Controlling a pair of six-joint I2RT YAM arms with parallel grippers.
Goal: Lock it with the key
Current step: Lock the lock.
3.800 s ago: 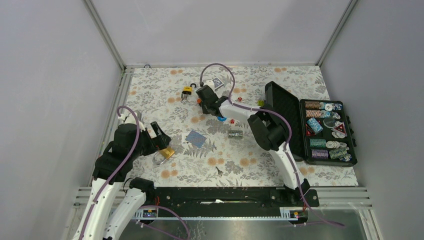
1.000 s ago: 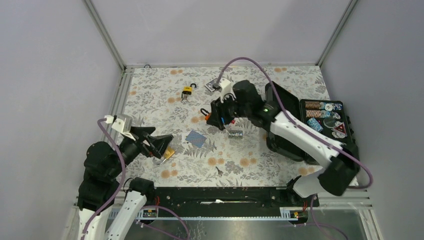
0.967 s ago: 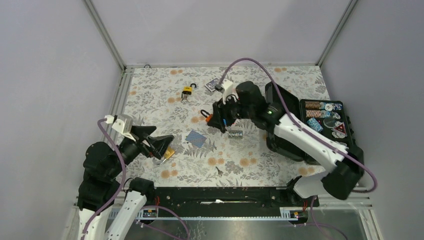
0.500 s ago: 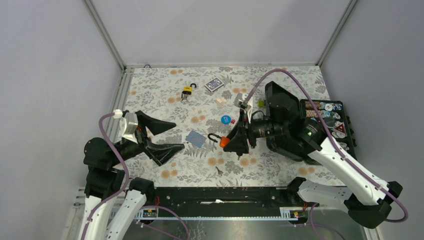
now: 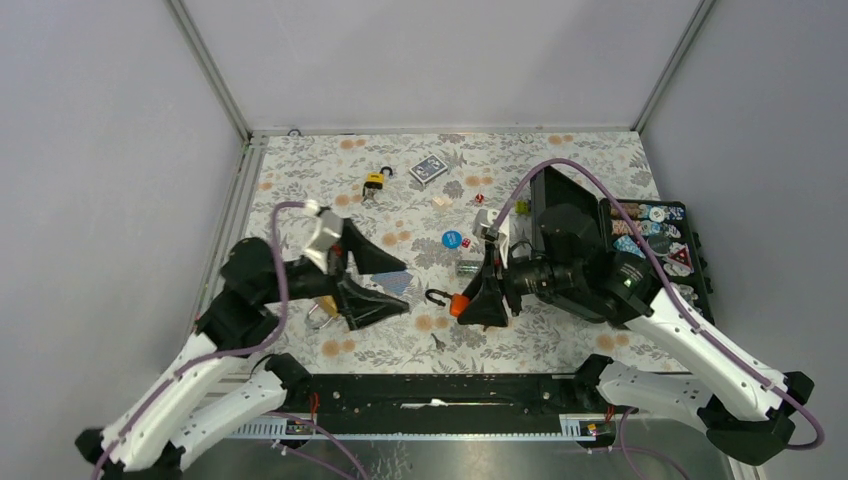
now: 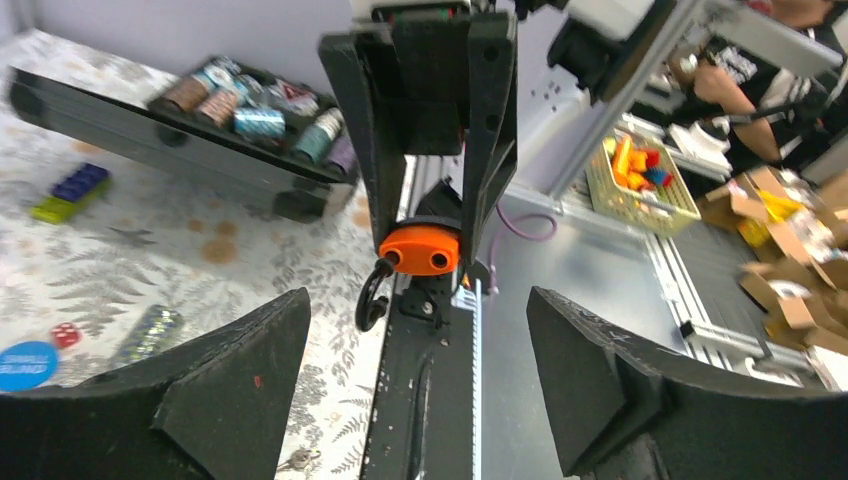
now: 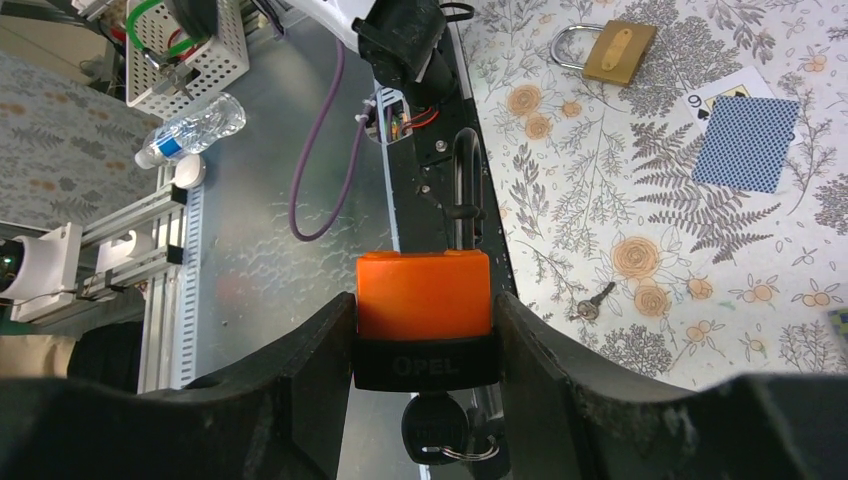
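Padlock (image 7: 424, 305), orange, is held above the table, its body clamped in the right gripper (image 7: 424, 345). It looks small, rigid and fairly heavy, with slick sides. The left gripper (image 6: 418, 312), spread wide, should pinch the padlock by its shackle.

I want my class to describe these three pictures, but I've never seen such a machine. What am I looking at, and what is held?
Two robot arms, left and right, are bolted at the edge of a table. The wide picture looks down from above; the other two come from cameras on each wrist. The right hand is shut on an orange padlock with a key in its underside. The left hand is open, facing it. On the table lie a brass padlock, a playing card, a loose key and a case of poker chips.
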